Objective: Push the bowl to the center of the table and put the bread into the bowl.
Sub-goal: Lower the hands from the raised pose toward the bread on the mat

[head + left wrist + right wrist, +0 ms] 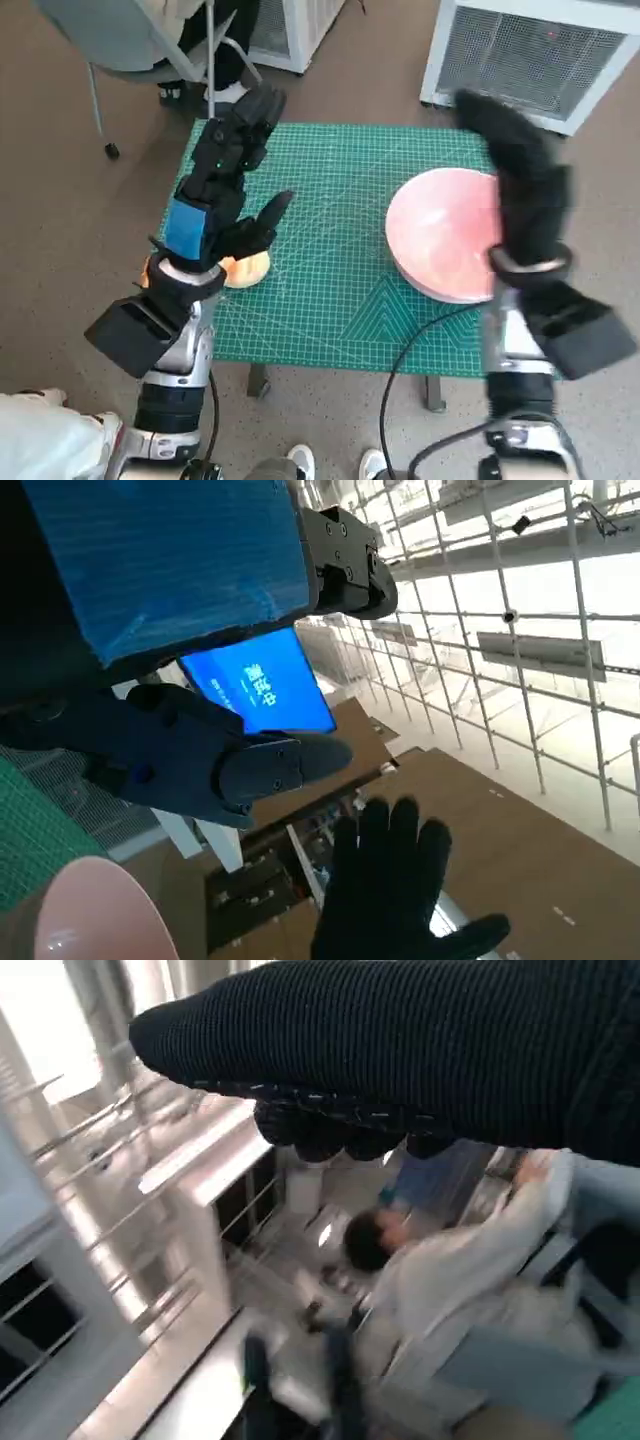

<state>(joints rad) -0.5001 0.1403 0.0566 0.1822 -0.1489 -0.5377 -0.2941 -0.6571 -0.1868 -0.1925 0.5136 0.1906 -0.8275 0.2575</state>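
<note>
Head view: small round golden-brown bread roll at the nine o'clock edge of the green gridded cutting mat, just below and partly hidden by the black left hand with blue tape. Left hand raised above the mat, fingers apart and stretched toward twelve o'clock, thumb out toward three o'clock, holding nothing. Shallow round pink plastic bowl at three o'clock on the mat, nothing visible inside. Right hand in black knitted glove raised over the bowl's three o'clock rim, fingers stretched toward eleven o'clock, gripping nothing; not touching the rim. White slatted cabinet on the floor at one o'clock; grey chair with a seated person at eleven o'clock.

Left wrist view: left hand spread, empty. Gloved right hand beyond it, fingers apart. A curve of pink bowl rim and a strip of green mat in one corner.

Right wrist view: glove as a dark band, fingers hardly visible. Blurred seated person in pale clothing beyond.
</note>
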